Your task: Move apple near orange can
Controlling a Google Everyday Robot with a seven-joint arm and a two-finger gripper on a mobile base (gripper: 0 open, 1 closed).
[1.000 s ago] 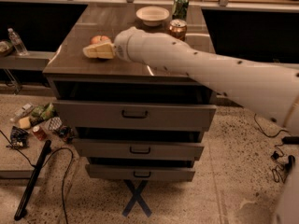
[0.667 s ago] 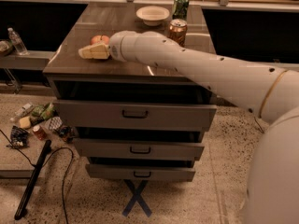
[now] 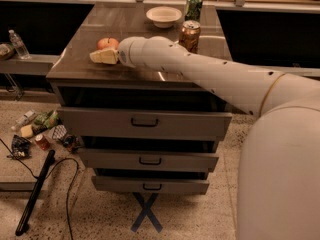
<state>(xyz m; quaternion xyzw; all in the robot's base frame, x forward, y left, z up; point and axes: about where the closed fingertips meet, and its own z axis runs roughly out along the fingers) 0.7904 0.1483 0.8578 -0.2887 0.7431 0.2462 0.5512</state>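
Swung nearer the camera since the earlier frame, the arm now fills the lower right. Its end effector (image 3: 104, 57) sits low at the front-left of the desk (image 3: 150, 76), just in front of the apple (image 3: 107, 43); whether it is released or clenched cannot be told. The orange can (image 3: 190, 35) stands well apart, to the right.

Claw (image 3: 102, 57), in front, hides base of apple (image 3: 107, 42)

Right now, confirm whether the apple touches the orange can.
No, the apple sits by the gripper on the left; the orange can stands apart on the right.
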